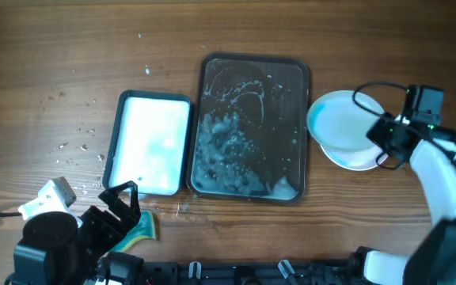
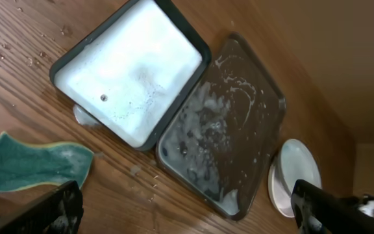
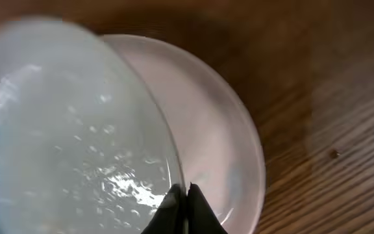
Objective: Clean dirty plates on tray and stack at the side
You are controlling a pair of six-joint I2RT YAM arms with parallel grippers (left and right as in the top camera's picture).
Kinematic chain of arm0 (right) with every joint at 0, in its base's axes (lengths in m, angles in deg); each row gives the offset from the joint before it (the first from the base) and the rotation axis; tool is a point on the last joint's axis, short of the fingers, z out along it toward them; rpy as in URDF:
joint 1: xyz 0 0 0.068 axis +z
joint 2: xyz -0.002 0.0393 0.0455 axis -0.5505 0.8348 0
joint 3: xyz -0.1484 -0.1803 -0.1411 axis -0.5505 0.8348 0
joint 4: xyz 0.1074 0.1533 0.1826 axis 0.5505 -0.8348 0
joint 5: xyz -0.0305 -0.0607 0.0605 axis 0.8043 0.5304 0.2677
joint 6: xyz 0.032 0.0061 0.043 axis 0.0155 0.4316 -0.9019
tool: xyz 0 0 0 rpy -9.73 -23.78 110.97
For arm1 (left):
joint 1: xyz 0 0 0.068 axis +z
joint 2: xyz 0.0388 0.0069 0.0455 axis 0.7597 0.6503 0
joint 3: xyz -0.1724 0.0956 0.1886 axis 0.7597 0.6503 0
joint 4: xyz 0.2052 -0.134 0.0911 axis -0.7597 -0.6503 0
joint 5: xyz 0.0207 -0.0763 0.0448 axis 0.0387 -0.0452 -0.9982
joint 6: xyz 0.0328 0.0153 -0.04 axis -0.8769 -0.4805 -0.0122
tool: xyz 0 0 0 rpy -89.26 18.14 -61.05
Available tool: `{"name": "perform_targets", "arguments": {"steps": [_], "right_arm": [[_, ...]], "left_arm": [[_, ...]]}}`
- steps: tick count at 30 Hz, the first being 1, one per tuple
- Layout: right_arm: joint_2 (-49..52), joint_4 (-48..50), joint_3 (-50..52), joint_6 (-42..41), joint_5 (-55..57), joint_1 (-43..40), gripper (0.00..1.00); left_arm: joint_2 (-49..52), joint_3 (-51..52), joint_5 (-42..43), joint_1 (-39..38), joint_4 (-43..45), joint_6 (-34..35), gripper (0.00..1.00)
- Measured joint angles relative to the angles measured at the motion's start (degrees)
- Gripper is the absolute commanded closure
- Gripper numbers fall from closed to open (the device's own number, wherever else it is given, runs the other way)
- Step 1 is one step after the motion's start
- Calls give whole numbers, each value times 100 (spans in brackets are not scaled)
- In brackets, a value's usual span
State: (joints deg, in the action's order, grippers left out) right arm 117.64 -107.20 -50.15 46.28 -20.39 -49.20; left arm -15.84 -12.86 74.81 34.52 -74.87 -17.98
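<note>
The dark brown tray [image 1: 299,87] lies mid-table, holding only soapy foam; it also shows in the left wrist view [image 2: 265,123]. My right gripper [image 1: 380,136] [image 3: 180,203] is shut on the rim of a wet, bluish-tinted plate [image 1: 332,119] [image 3: 63,130]. It holds the plate tilted over another white plate [image 1: 355,158] [image 3: 219,143] that lies on the table right of the tray. A third plate cannot be made out. My left gripper [image 1: 125,202] [image 2: 190,211] is open and empty at the front left, beside a green sponge [image 1: 142,229] [image 2: 31,164].
A smaller dark-rimmed tray with a white foamy inside [image 1: 115,150] [image 2: 63,65] sits against the brown tray's left side. Water drops and white specks dot the wood at the left. A white mount sits on the left arm.
</note>
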Motion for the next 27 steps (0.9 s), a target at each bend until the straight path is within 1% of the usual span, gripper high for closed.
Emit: {"name": "perform_targets", "arguments": {"steps": [1, 3, 4, 5, 6, 7, 10, 11, 12, 14, 16, 18, 19, 22, 24, 26, 27], "right_arm": [[249, 4, 0, -17, -31, -214, 51], [350, -199, 7, 15, -63, -420, 50], [295, -400, 7, 52, -162, -466, 43], [197, -518, 7, 120, -334, -479, 33], [114, -562, 7, 153, -501, -479, 13], [-289, -627, 4, 385, -1163, -459, 0], [-1620, -634, -52, 673, -2850, -87, 0], [-2140, -643, -103, 798, -3303, 184, 0], [-2857, -702, -175, 1029, -3864, 656, 0], [-3692, -953, -208, 1213, -4323, 1370, 0], [-4242, -1163, -210, 1213, -4524, 1829, 0], [-4607, -1329, -210, 680, -4618, 2072, 0], [-4721, -1335, -210, 284, -4649, 2092, 0], [-4736, -1355, -210, -833, -4669, 2092, 0], [-4732, -1523, -210, -1139, -4599, 2103, 0], [-4852, -1515, -144, -1169, -3930, 2162, 0], [-5152, -1255, 66, -1005, -3309, 2173, 0]], "left_arm": [[0, 0, 0, 0, 0, 0, 0], [0, 0, 0, 0, 0, -2, 0], [0, 0, 0, 0, -2, -2, 0], [0, 0, 0, 0, 2, -2, 0], [0, 0, 0, 0, 2, 0, 0], [0, 0, 0, 0, -2, 0, 0], [0, 0, 0, 0, 0, 0, 0], [0, 0, 0, 0, 0, 0, 0], [0, 0, 0, 0, 0, -2, 0], [2, 0, 2, 0, -4, 0, 0], [2, 0, 0, 0, -2, 0, 0], [2, 0, 0, 0, 0, -2, 0], [2, 0, 0, 0, 0, 0, 0], [2, 0, 0, 0, 0, -2, 0], [2, 0, 0, 0, 0, 0, 0], [2, 0, 0, 0, 0, 0, 0], [2, 0, 0, 0, 0, 0, 0]]}}
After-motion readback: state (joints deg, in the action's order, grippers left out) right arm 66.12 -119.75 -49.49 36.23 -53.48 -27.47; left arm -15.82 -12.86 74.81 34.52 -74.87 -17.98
